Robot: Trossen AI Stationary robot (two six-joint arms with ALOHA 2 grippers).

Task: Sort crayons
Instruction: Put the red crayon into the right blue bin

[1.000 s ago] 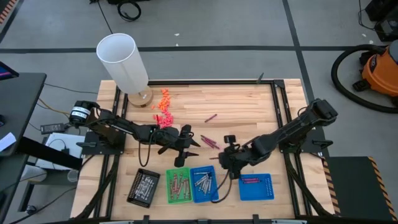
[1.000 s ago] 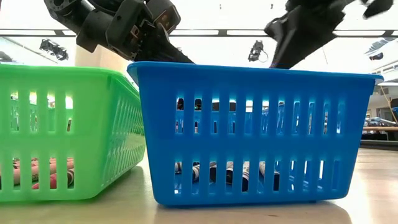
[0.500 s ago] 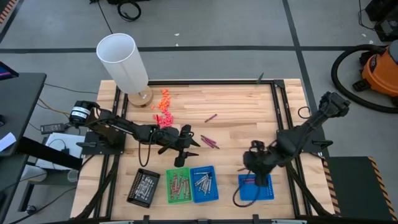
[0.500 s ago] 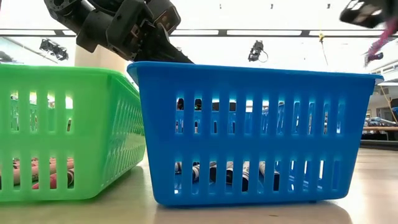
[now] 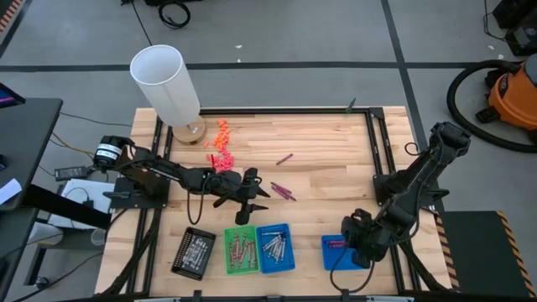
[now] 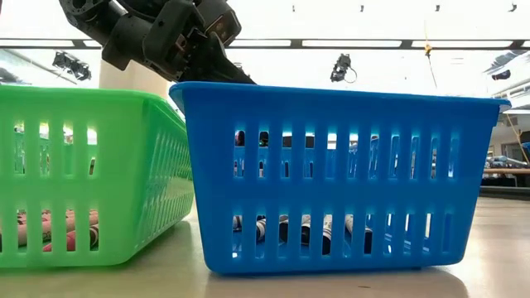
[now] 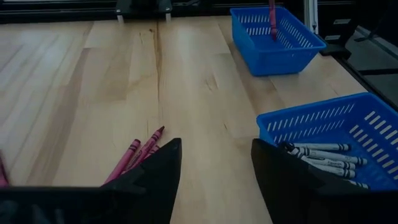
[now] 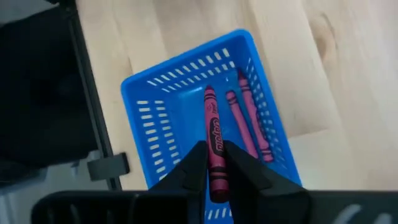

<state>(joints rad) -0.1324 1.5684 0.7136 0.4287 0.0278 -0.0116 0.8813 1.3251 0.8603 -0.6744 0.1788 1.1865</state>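
Observation:
My right gripper [image 8: 214,149] is shut on a magenta crayon [image 8: 213,127] above the right-hand blue tray [image 8: 149,106], where two more magenta crayons [image 8: 245,118] lie flat. In the high view it [image 5: 357,245] hovers over that tray [image 5: 336,258] at the near right. My left gripper [image 7: 216,149] waits open mid-table [image 5: 252,197], with a few loose magenta crayons [image 7: 138,151] on the wood just before it. Grey crayons [image 7: 323,155] lie in the middle blue tray [image 5: 274,247], red-brown ones in the green tray [image 5: 242,252]. My right gripper pinches the magenta crayon between its two fingers [image 8: 194,163] by its upper half [image 8: 216,163]. The fingers slant steeply down from above and lie along the crayon. The crayon sticks out past the fingertips, nearly upright [image 7: 272,15], its free end [image 8: 209,94] down toward the tray.
A black tray [image 5: 194,252] stands left of the green one. At the far left stand a tall white cylinder [image 5: 168,84] and a heap of orange and pink bits [image 5: 221,144]. One loose crayon [image 5: 284,158] lies mid-table. Dark rails [image 5: 382,159] edge the table.
My right gripper has swung from beside the middle blue tray toward the table's right and near edges, to above the right blue tray, rolling its wrist and carrying the magenta crayon. It has left the low view.

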